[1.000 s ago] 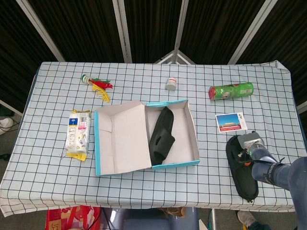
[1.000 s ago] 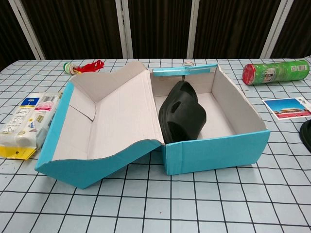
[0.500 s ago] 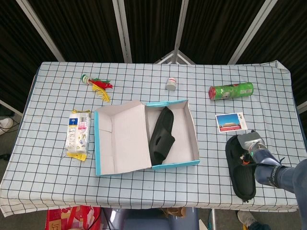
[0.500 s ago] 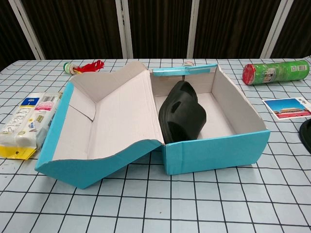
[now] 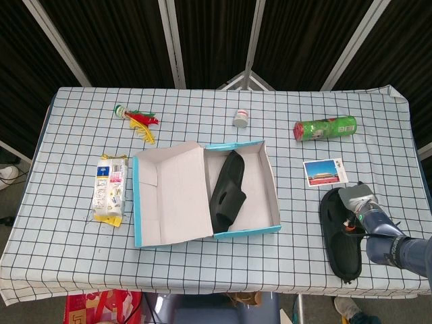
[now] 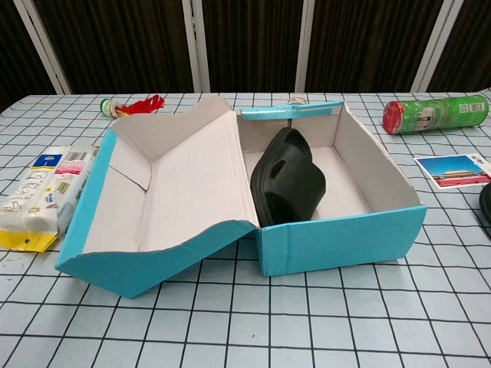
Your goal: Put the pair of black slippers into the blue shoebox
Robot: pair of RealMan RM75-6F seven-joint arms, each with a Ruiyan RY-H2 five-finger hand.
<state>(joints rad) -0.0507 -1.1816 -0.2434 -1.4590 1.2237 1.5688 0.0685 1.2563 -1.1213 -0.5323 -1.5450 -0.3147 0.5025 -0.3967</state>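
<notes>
While one black slipper (image 5: 227, 192) already lies inside the blue shoebox (image 5: 270, 189), tilted against the box's left inner wall beside the opened lid (image 5: 169, 196), the second slipper (image 5: 339, 233) sits flat on the surface near its right edge, toward the front right corner. The right hand (image 5: 361, 206) rests against the upper right side of that slipper, touching it; whether its fingers are actually closed on the strap or only pressed beside it I cannot tell from the head view, and the chest view shows just a dark sliver of the slipper at its right border. The left hand does not appear in either view.

The lid is folded fully open to the left, probably so the box mouth stays free for a drop from the right, and the first slipper's lean to one side leaves bare floor on the right half of the box for its partner. A postcard (image 5: 325, 171) lies between the box and the hand, and a green can (image 5: 325, 127) lies on its side further back; both seem low enough to pass over.
</notes>
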